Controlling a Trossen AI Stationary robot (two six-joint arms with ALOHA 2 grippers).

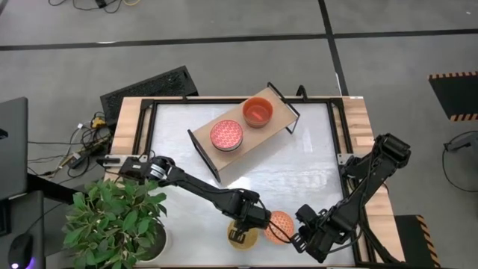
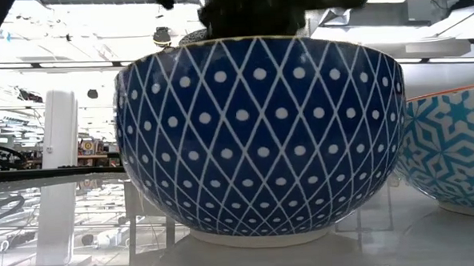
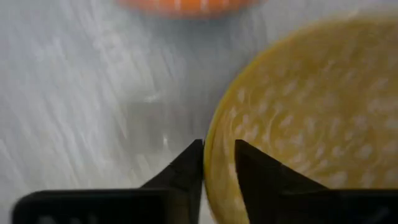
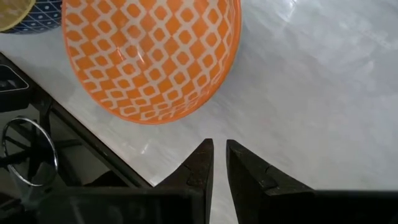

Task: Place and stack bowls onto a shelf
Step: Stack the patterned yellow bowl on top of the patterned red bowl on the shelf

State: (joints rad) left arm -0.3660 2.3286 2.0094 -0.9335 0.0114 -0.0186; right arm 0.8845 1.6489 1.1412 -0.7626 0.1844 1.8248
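- Left gripper [image 3: 219, 163] at the table's near edge: fingers closing on the rim of the yellow-lined, blue diamond-patterned bowl [image 2: 261, 136], one inside, one outside.
- Just beside it, the orange lattice bowl [image 4: 152, 56] stands on the table [image 1: 299, 168]; the right gripper [image 4: 219, 155] hangs near it, fingers narrow and holding nothing.
- Farther back, the shelf [image 1: 258, 146] lies slantwise mid-table, carrying a pink patterned bowl [image 1: 226, 135] and a red-orange bowl [image 1: 258, 112].
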